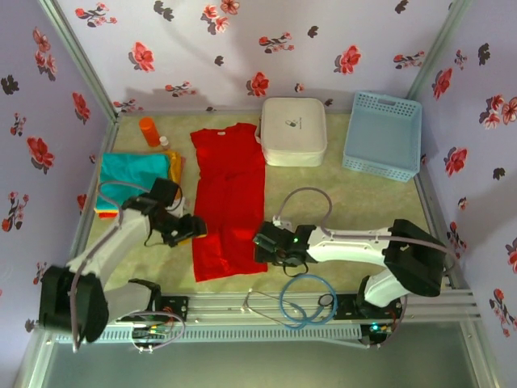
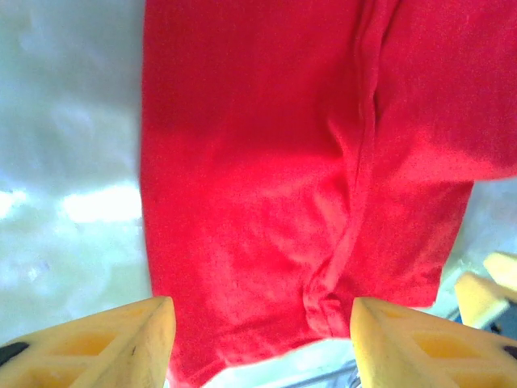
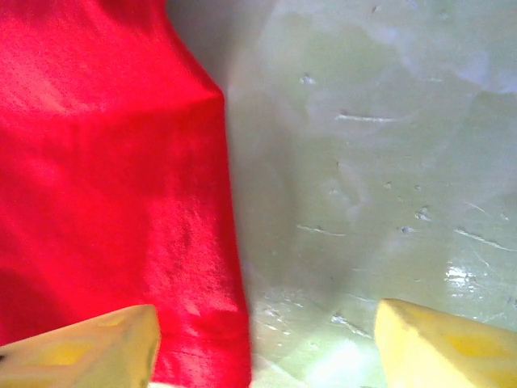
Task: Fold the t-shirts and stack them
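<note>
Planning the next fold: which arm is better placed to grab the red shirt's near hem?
Probably left: the left gripper straddles the red shirt near its hem, the right gripper mostly bare table.

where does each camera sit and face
Top external: above, behind the arms, looking down on table, red t-shirt, left gripper, right gripper.
Left wrist: on the left arm, facing down at the shirt between its yellow fingers.
Right wrist: on the right arm, facing the shirt's edge and table; yellow fingers low.
Shared: all see the red t-shirt.
</note>
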Tool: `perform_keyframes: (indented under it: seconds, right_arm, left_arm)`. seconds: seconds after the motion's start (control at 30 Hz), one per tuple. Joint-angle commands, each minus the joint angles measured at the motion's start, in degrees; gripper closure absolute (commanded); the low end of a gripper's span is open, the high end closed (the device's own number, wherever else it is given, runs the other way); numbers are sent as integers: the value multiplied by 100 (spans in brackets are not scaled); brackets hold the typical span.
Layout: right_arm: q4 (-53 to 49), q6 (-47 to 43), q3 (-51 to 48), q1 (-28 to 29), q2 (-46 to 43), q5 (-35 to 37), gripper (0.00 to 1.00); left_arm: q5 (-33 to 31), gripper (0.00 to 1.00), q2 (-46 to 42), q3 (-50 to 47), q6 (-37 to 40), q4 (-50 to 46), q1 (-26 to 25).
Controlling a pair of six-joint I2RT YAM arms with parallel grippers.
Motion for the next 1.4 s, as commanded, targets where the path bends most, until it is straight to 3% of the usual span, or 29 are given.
perform_keyframes:
  seconds: [0.0, 0.13, 0.3, 0.63, 1.03, 1.37]
  right_arm:
    - [440, 104, -94, -88, -6, -227, 38]
    - [678, 81, -31, -92, 286, -423, 47]
    - [970, 198, 49, -92, 520, -678, 50]
    - [1321, 359, -97, -54, 600, -1110, 56]
    - [913, 459, 77, 89, 621, -1368, 56]
    - [595, 538, 378, 212, 675, -1280, 57]
  left_arm:
    - [146, 41, -618, -302, -725, 172, -364]
    - [-160, 42, -972, -566, -1488, 297, -732]
    - [-691, 47, -847, -872, -1693, 123, -992]
    - [-936, 51, -1018, -1458, -2217, 336, -1361]
    - [-836, 54, -1217, -1770, -2332, 271, -1607]
    - [-823, 56, -1201, -1845, -2455, 752, -1675]
